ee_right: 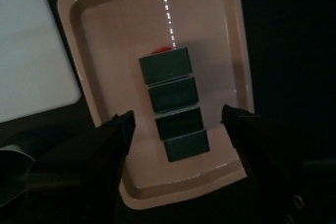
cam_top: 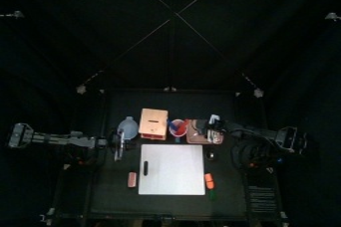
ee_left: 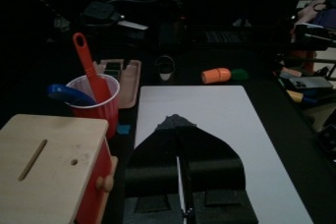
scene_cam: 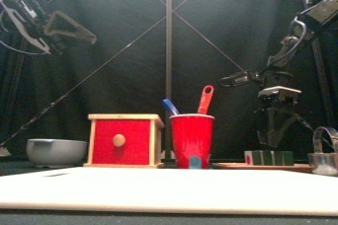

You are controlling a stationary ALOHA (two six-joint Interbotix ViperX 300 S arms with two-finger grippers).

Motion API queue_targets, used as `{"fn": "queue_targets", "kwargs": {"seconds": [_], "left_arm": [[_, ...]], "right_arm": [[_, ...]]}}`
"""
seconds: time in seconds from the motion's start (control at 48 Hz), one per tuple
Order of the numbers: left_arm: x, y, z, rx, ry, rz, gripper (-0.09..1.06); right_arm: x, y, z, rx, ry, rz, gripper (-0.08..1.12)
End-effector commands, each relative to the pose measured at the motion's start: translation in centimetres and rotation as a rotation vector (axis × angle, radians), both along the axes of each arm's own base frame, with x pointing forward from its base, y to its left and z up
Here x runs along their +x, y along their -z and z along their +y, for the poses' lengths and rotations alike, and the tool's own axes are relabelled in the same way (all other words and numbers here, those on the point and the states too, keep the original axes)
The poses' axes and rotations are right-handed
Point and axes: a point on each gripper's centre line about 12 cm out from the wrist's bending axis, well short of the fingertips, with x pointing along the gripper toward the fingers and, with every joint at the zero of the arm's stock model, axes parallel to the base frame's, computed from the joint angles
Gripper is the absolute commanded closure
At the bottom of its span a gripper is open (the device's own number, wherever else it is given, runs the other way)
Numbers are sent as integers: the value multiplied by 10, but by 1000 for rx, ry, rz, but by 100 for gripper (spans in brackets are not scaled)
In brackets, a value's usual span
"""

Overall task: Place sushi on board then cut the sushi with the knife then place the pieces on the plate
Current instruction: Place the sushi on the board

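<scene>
Hovering over the pink tray, right tool has its jaws wide, one on each side of the four-block sushi roll lying along the tray. Left tool is pinched together, empty, to the left of the white board. Blue knife and red knife stand in the red cup.

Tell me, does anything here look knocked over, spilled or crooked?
Nothing stands out. The sushi roll lies straight in the pink tray, its four blocks in a line, with the right gripper open astride it. The red cup stands upright and the white cutting board lies square to the table's front edge.
</scene>
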Motion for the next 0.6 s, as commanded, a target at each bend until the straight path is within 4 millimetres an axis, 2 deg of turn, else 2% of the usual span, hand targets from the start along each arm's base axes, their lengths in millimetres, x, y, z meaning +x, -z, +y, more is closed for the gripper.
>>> {"fn": "queue_targets", "kwargs": {"seconds": [0.021, 0.354, 0.604], "left_arm": [[2, -4, 1, -5, -5, -12, 98], [1, -2, 4, -14, -22, -5, 98], [1, -1, 5, -15, -27, -4, 98]], "right_arm": [[1, -3, -10, -13, 16, -41, 5], [2, 21, -12, 17, 11, 5, 5], [3, 30, -11, 21, 14, 6, 6]]}}
